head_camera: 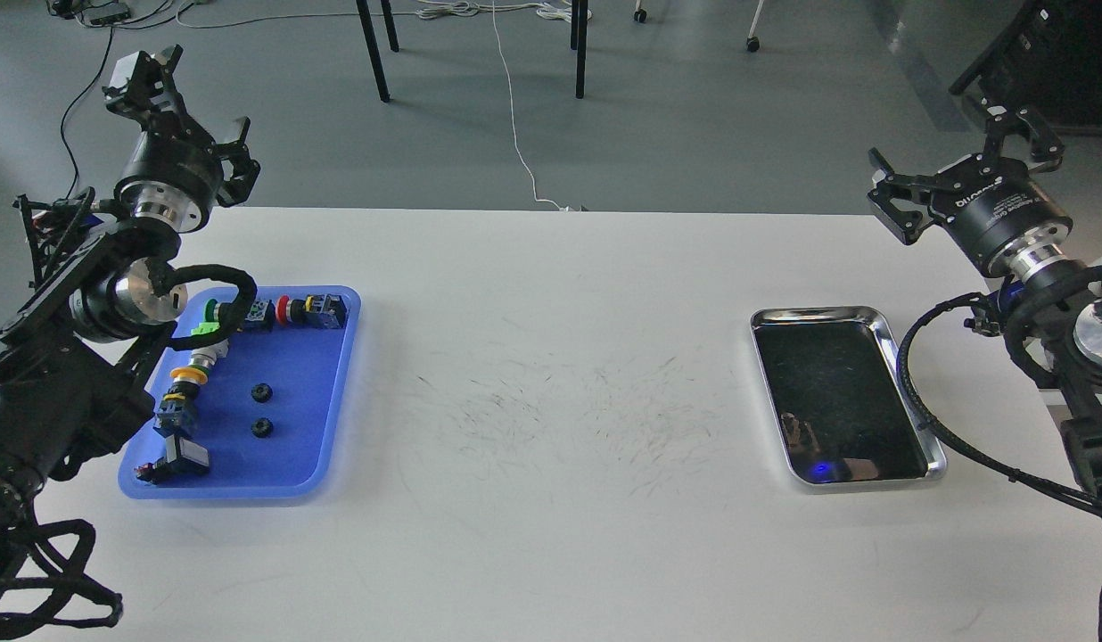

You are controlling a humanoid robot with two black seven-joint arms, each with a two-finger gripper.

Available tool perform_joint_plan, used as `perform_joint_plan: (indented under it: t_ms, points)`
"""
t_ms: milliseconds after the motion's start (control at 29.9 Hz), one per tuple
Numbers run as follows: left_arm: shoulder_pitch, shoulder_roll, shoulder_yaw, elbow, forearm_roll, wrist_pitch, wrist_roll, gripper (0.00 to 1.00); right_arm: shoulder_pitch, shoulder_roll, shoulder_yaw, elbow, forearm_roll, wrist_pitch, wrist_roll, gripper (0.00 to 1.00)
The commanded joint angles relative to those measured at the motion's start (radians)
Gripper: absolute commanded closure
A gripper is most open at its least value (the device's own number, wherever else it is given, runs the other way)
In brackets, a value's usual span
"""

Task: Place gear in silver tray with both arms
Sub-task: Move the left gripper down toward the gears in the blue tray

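While both arms hang raised at the far corners of the white counter [551, 374], nothing is held; the left gripper [178, 111] sits beyond the far left corner of the blue tray [324, 428], out past the counter's far edge, its black fingers spread apart and bare; the right gripper [957, 165] hovers past the far right corner of the silver tray [908, 357], also near the counter's far edge, fingers splayed wide around nothing.

The silver tray lies flat close to the counter's right edge, its raised rim bright, its dark mirror bottom bare apart from reflections; a black cable [925, 401] from the right arm loops just beside its right rim, curving away to the right before the near right corner.

Well apart from the silver tray, across a broad stretch of scuffed white surface, the blue tray lies near the counter's left edge; two small black gears lie in its open middle, one gear [262, 392] farther off and the other gear [262, 428] nearer, close together but not touching; a row of push-button switches [288, 310] lines the blue tray's far rim, and more switches [184, 401] run down its left side, partly hidden by the left arm's links.

Between the two trays the counter bears only fine dark scratches; the near edge lies well away from both trays.
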Motion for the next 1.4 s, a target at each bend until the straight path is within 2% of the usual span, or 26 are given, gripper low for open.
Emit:
perform_joint_plan:
  t_ms: [0,234,401,602,870,1070,1238,1304,1371]
  points:
    - [0.001,0.005,0.000,0.000,-0.002,-0.001,0.005,0.02,-0.003,-0.001,0.000,0.000,0.000,0.006,0.000,0.01]
    - [0.001,0.003,-0.002,0.006,-0.011,-0.001,0.002,0.02,-0.004,0.004,-0.001,0.004,0.000,0.009,-0.001,0.01]
    - [0.001,0.002,-0.016,0.007,-0.023,-0.004,0.005,0.02,-0.006,-0.002,-0.009,-0.003,-0.001,0.088,0.000,0.01]
    - [0.003,0.002,-0.014,0.008,-0.080,-0.006,0.008,0.02,-0.015,-0.002,-0.003,-0.011,-0.001,0.089,0.000,0.01]
    - [0.001,-0.006,-0.008,0.004,-0.083,0.005,-0.012,0.02,-0.044,-0.005,0.002,0.007,-0.001,0.090,-0.004,0.01]
    - [-0.015,-0.006,-0.019,0.004,-0.087,0.003,-0.058,0.02,-0.052,-0.031,0.002,0.006,-0.001,0.098,-0.006,0.01]
    - [-0.017,0.002,-0.002,-0.002,-0.084,-0.023,-0.048,0.02,-0.053,-0.041,0.008,-0.002,-0.001,0.099,-0.001,0.01]
    - [-0.017,0.011,0.000,-0.002,-0.080,-0.058,-0.038,0.02,-0.053,-0.041,0.008,-0.002,-0.001,0.101,-0.001,0.01]
    - [-0.015,0.014,-0.002,0.007,-0.075,-0.087,-0.049,0.02,-0.055,-0.041,0.008,0.000,-0.001,0.101,-0.001,0.01]
